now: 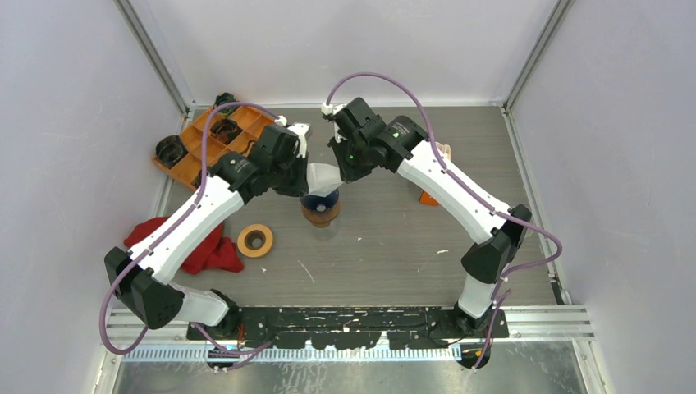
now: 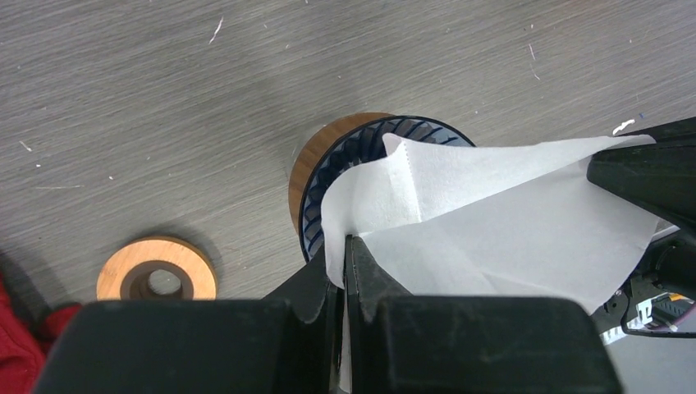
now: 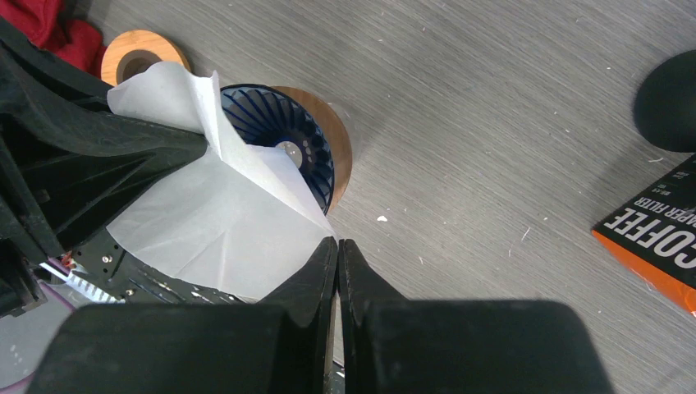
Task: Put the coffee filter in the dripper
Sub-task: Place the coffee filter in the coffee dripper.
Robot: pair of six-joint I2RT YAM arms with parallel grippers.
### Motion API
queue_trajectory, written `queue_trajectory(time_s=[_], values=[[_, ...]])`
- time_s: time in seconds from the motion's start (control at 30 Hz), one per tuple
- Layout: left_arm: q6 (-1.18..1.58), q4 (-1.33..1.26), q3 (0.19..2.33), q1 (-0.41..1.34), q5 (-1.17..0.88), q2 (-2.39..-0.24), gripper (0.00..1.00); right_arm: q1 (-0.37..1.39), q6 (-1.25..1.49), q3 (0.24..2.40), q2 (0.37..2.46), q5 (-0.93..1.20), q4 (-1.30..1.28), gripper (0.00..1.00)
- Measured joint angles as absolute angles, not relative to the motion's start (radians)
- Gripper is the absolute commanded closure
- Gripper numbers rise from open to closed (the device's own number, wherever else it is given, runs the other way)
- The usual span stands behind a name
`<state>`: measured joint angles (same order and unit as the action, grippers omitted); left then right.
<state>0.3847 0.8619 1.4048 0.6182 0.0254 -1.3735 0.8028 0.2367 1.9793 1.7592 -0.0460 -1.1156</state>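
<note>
The coffee filter [image 2: 492, 222] is a white paper sheet, folded, with a crimped seam along one edge and a rounded outer rim. It is partly spread and creased, and it sags slightly between its two held points. It hangs in the air directly over the dripper [image 3: 279, 123], with one folded flap dipping toward the dripper's mouth; whether the paper touches the rim cannot be told.

The dripper is a dark blue cone with radial ribs inside and a small hole at its centre. It stands upright on a round wooden base [image 3: 338, 144] near the middle of the table [image 1: 394, 238].

The left gripper [image 2: 345, 246] is clenched on the filter's edge on the left side; the paper runs between its two fingertips. The right gripper [image 3: 337, 245] is pinched on the opposite corner of the filter, with its jaws almost together and the paper's tip at their ends. Both grippers sit above and just beside the dripper, one on each side.

A wooden ring [image 1: 255, 240] lies flat to the left of the dripper, well apart from it. A red cloth [image 1: 209, 250] lies to the left of the ring. An orange tray [image 1: 213, 139] sits at the far left corner. An orange package [image 3: 657, 238] printed "COFFEE" lies to the right.
</note>
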Motion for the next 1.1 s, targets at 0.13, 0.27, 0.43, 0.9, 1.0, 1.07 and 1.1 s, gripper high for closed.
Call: queue_trajectory(time_s=[0.13, 0.27, 0.43, 0.9, 1.0, 1.07, 1.1], values=[[0.384, 0.874, 1.405, 0.616, 0.021, -1.374, 0.87, 0.803, 0.237, 1.979, 1.765, -0.035, -1.115, 0.91], [0.383, 0.885, 1.405, 0.614, 0.021, -1.373, 0.8, 0.803, 0.237, 1.975, 1.775, -0.022, -1.114, 0.91], [0.381, 0.892, 1.405, 0.614, 0.022, -1.373, 0.72, 0.803, 0.237, 1.957, 1.78, -0.013, -1.107, 0.91], [0.379, 0.897, 1.405, 0.614, 0.039, -1.364, 0.43, 0.803, 0.238, 1.887, 1.781, 0.009, -1.051, 0.89], [0.377, 0.897, 1.405, 0.613, 0.058, -1.351, 0.37, 0.803, 0.238, 1.878, 1.781, 0.012, -1.04, 0.86], [0.376, 0.899, 1.405, 0.613, 0.07, -1.341, 0.35, 0.803, 0.238, 1.873, 1.781, 0.013, -1.032, 0.85], [0.376, 0.9, 1.405, 0.613, 0.075, -1.336, 0.34, 0.803, 0.237, 1.871, 1.781, 0.014, -1.028, 0.84]])
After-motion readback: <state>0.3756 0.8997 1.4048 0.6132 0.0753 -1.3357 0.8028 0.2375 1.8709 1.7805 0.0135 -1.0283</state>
